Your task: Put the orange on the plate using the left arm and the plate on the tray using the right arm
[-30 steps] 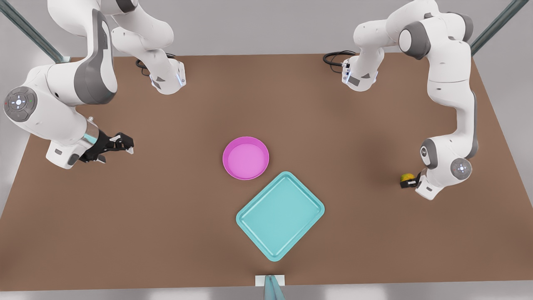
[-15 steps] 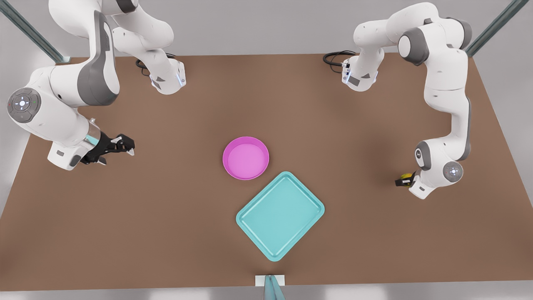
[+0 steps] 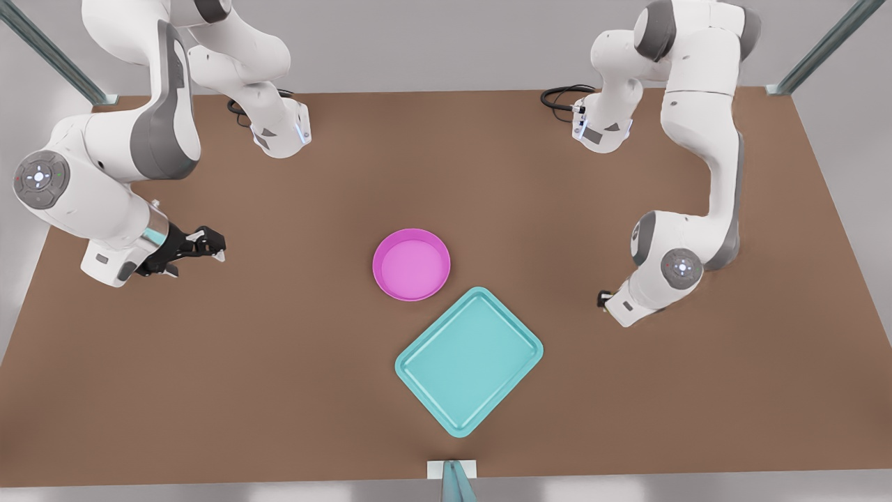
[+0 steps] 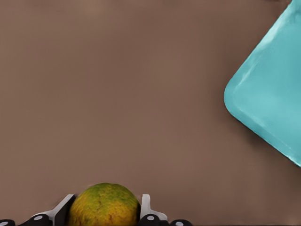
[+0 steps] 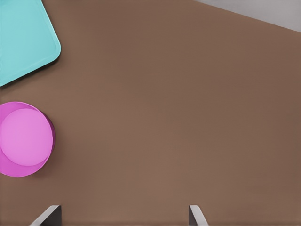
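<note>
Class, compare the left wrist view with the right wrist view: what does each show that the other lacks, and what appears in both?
Left wrist view alone: the orange, gripped between the left gripper fingers. Right wrist view alone: the pink plate, empty on the table, with the right gripper fingers spread apart and holding nothing. Both: a corner of the teal tray and the brown table.

The plate (image 3: 411,264) sits mid-table (image 3: 279,390), just beside the tray (image 3: 468,361). One gripper (image 3: 209,245) hovers at the front view's left, fingers parted.
</note>
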You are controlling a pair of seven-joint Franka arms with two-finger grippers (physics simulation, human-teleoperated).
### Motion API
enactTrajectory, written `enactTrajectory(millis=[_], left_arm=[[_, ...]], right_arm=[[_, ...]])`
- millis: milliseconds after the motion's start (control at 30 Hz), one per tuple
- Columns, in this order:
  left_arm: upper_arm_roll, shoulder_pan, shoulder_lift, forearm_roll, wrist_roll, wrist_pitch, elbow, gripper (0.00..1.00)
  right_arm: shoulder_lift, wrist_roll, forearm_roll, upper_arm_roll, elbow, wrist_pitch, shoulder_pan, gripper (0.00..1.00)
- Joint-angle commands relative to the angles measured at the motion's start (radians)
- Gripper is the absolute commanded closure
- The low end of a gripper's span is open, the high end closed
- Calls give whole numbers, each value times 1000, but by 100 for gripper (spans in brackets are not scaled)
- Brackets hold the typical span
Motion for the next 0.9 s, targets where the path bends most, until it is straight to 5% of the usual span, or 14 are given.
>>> enactTrajectory(millis=[0,167,367,400,433,533,633,700,767,833,867], left_arm=[[-24,-149,75,-85,-713,-256,146,33],[-44,-426,358,-147,-1118,-233,516,33],[-69,-447,425,-144,-1141,-156,493,31],[-70,-449,427,-144,-1144,-156,491,7],[-72,-453,428,-145,-1157,-160,491,0],[-72,-458,409,-147,-1160,-195,491,0],[-40,-188,130,-152,-679,-731,505,0],[241,-154,-10,-153,-173,-816,507,0],[296,-150,-55,-155,-112,-828,504,0],[-98,154,-266,91,3,-661,297,0],[-93,166,-276,91,-3,-667,287,0]], right_arm=[[-1,-2,1,0,0,0,-1,0],[-1,-1,1,0,-1,-2,-1,0],[2,-1,5,-2,-1,-14,1,0],[5,-7,5,-2,4,-25,2,0],[10,-16,19,1,8,-53,1,0],[19,-50,31,30,13,-89,4,0],[79,-36,117,138,-16,-174,4,0],[349,5,453,259,-13,137,5,0],[427,12,579,288,-47,301,76,0],[424,12,591,288,-150,467,127,0],[420,50,590,288,-187,495,127,0]])
